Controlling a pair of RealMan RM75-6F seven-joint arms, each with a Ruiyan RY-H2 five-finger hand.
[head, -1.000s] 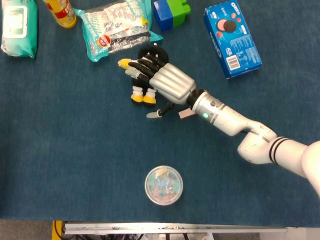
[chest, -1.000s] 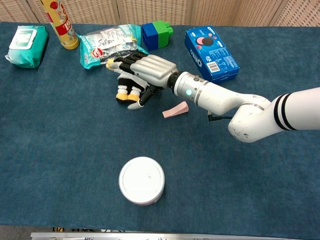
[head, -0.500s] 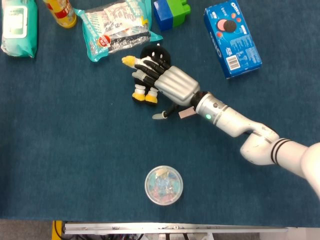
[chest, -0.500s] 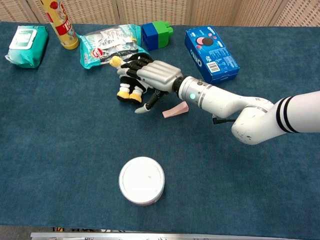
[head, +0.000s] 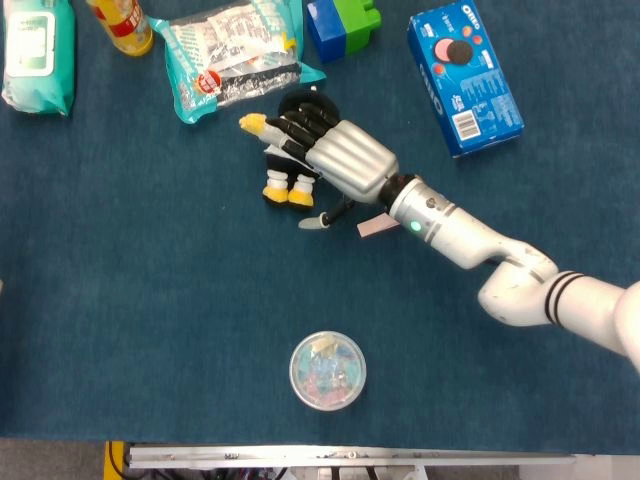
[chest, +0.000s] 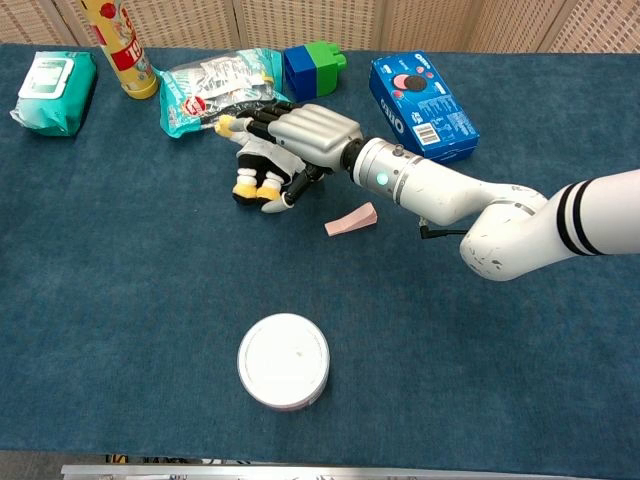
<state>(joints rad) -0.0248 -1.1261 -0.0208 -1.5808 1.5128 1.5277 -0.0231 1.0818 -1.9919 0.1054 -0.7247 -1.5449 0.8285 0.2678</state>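
Covering the penguin toy (head: 284, 170) | your right hand (head: 335, 158) lies over it, fingers stretched out, clamped or not: cannot tell | risk: lifting now drops it, or fingertips nudge snack bag (head: 232, 58) just beyond.

Matt blue cloth table (chest: 120, 300), glossy metal robot hand (chest: 305, 135)

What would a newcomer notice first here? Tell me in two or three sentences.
The silver right hand in the middle of the blue table draws the eye first, lying over a black, white and yellow plush penguin with its dark fingers spread across the toy. Beyond it, along the far edge, a bright blue cookie box and a crinkled snack bag stand out. Alone near the front edge sits a round white container.
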